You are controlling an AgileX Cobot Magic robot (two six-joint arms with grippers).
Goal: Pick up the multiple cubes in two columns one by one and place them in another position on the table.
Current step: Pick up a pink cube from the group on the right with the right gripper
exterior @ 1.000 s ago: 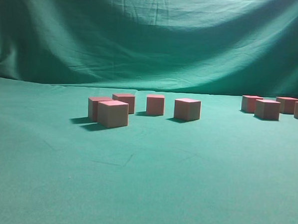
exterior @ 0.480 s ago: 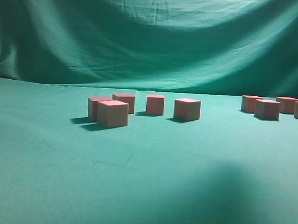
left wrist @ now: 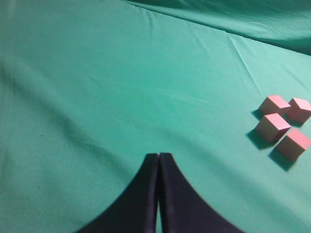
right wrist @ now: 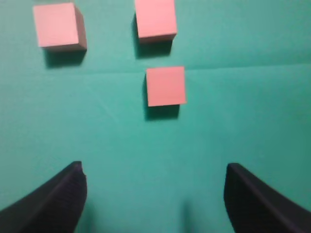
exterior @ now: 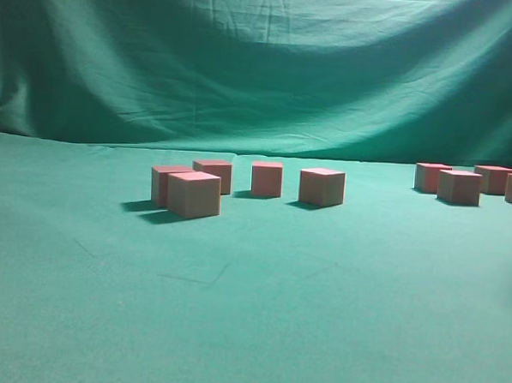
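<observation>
Right gripper [right wrist: 153, 194], jaws wide apart & empty, hangs over nearest cube [right wrist: 165, 86], probably to grasp; left gripper [left wrist: 158, 160] jaws together, idle

text: none readable | labels: none | numbers: none

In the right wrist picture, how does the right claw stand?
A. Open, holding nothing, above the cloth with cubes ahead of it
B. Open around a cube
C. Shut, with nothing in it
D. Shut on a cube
A: the right claw has its two fingers far apart with only bare table between them, and the nearest cube lies ahead, untouched.
</observation>
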